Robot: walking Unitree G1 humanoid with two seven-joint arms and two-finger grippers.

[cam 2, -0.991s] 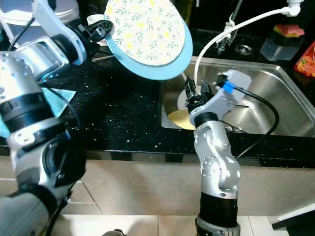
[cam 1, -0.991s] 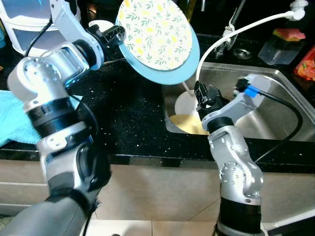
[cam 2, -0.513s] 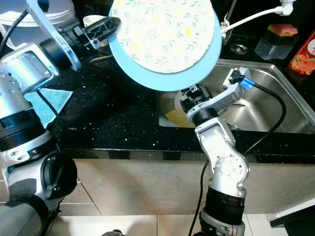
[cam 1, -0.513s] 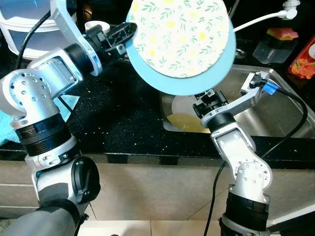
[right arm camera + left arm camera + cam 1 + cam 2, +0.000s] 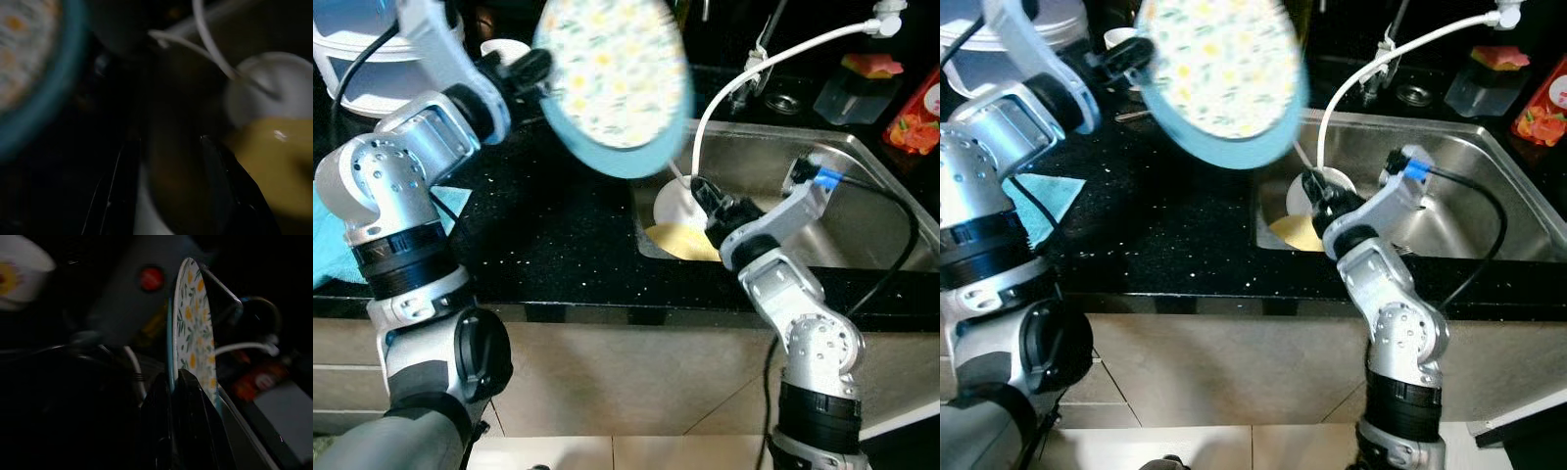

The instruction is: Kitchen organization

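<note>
I am looking down at a black speckled countertop (image 5: 558, 235) with a stainless steel sink (image 5: 862, 196) set into it on my right, pale cabinet fronts below and tiled floor at the bottom. A turquoise cloth (image 5: 333, 235) lies on the counter at my far left, and a white appliance (image 5: 362, 49) stands behind it. Past the sink I see a clear container with a red and yellow sponge (image 5: 876, 67) on top and a red packet (image 5: 915, 122). A white hose (image 5: 773, 61) arcs from the back of the counter down into the basin.

My left gripper (image 5: 530, 70) is raised over the counter, its 2 black fingers pinched on the rim of the floral plate (image 5: 612, 78). The plate is off the surface, in the air above the counter's edge by the sink. It is blurred. It stands tilted, with its patterned face turned toward me and its blue rim lowest on the sink side. In the left wrist view the plate (image 5: 193, 333) appears edge-on, clamped between the fingers (image 5: 193, 401).

My right gripper (image 5: 705, 196) reaches into the sink's near left corner, fingers spread apart, just above a white dish (image 5: 675, 201) and a yellow plate (image 5: 680, 240) lying in the basin.
</note>
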